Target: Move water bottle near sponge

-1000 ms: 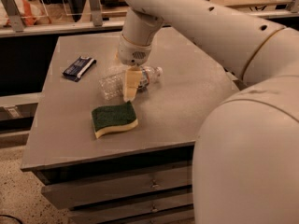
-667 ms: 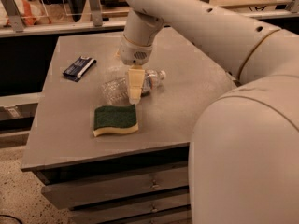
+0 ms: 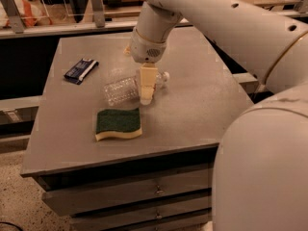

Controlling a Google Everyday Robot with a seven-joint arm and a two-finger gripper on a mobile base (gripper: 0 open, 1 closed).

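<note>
Water bottle (image 3: 119, 89), on its side in the middle of the desk (image 3: 207, 105), is under the open gripper (image 3: 147, 93) just behind the sponge (image 3: 118, 123).

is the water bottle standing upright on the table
No, the water bottle lies on its side just beyond the sponge, with the gripper down over it.

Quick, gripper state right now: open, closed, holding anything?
Gripper: down over the water bottle, which lies on its side on the table just behind the sponge; open, holding nothing.
</note>
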